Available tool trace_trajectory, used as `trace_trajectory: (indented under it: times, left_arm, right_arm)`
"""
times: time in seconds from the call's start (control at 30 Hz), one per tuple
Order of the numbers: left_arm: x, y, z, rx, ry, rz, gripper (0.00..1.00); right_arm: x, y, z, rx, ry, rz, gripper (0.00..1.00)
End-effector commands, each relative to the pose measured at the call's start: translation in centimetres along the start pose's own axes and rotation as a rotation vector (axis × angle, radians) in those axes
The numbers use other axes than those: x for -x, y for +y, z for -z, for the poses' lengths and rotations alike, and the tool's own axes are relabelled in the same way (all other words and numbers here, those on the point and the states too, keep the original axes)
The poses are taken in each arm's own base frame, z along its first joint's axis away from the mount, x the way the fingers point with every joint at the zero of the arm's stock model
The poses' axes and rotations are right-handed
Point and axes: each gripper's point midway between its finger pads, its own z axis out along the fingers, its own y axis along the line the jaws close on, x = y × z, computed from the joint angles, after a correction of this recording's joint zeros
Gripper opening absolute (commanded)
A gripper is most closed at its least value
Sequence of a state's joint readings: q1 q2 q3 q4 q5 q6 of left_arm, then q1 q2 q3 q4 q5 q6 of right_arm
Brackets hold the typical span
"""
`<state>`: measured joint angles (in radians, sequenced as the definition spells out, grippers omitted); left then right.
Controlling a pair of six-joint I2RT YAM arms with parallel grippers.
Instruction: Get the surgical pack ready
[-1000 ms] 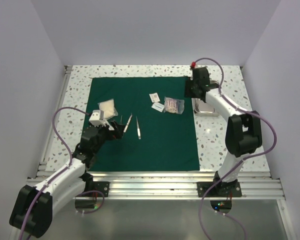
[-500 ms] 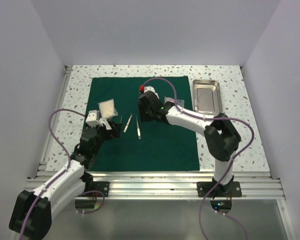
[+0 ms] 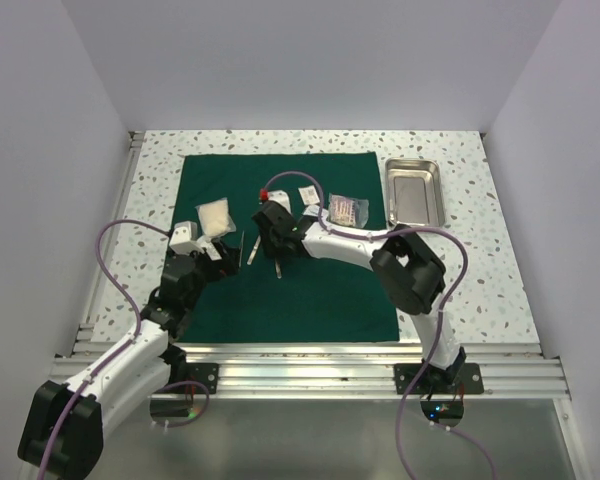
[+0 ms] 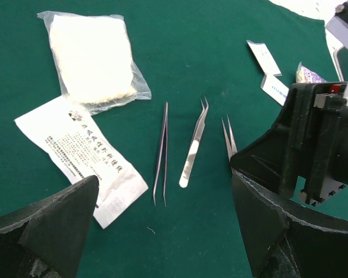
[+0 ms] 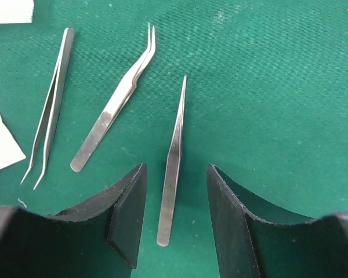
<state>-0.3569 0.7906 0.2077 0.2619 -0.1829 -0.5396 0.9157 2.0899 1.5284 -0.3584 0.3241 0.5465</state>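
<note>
Because the green cloth (image 3: 320,290) is soft, light and limp, lying flat on the counter (image 3: 150,190) under everything else, I judge it is best pinched at a corner or a bare edge and folded over. Tugging at the middle would likely bunch it and scatter what lies on it.

From the left, the left claw (image 4: 162,231) hangs spread wide and empty, near the gauze packet (image 4: 93,55) and the paper slip (image 4: 81,156). Next lie three pairs of tweezers. The right claw (image 5: 171,214), half spread, straddles the rightmost pair (image 5: 177,127) without touching it. Far right, the steel tray (image 3: 413,192) sits just off the cloth.

A second ago the right claw was over at that tray; it has since swung across the cloth to the tweezers. The left arm has hardly shifted.
</note>
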Motion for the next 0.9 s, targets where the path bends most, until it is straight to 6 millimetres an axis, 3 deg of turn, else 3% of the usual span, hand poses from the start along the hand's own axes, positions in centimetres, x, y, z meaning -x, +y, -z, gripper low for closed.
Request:
trace_trajectory:
  times: [0.0,0.17,0.3,0.37,0.47,0.57,0.6,0.7,0.87]
  left_arm:
    - [2.3,-1.6,0.0,-0.041,-0.051,0.013,1.00]
    - [2.3,-1.7,0.0,-0.047,-0.051,0.009,1.00]
    - [2.3,-1.8,0.0,-0.054,-0.051,0.008,1.00]
    - [2.3,-1.9,0.1,-0.058,-0.049,0.008,1.00]
    - [2.3,-1.9,0.0,-0.060,-0.049,0.006,1.00]
    - [2.2,-1.9,0.0,-0.062,-0.046,0.004,1.00]
    - [2.3,-2.0,0.0,-0.064,-0.047,0.003,1.00]
    - [2.1,-2.0,0.0,-0.065,-0.045,0.001,1.00]
    - [2.0,-2.1,-0.1,-0.071,-0.037,0.000,1.00]
  right_arm:
    - [1.3,0.8,-0.4,-0.011,-0.036,-0.031,0.49]
    - [0.4,0.1,-1.6,-0.065,-0.011,-0.016,0.44]
    - [0.1,-0.4,-1.6,-0.089,-0.006,-0.012,0.21]
    - [0.7,-0.3,-0.9,-0.077,-0.014,-0.016,0.13]
    - [3.0,-0.1,1.2,-0.025,-0.079,-0.032,0.12]
    - [5.5,-2.0,3.1,-0.004,-0.118,-0.074,0.12]
    - [5.6,-2.9,3.4,-0.003,-0.108,-0.083,0.12]
    - [8.4,-7.9,5.3,-0.025,-0.165,-0.137,0.12]
    - [11.2,-19.0,7.3,-0.083,-0.221,-0.221,0.13]
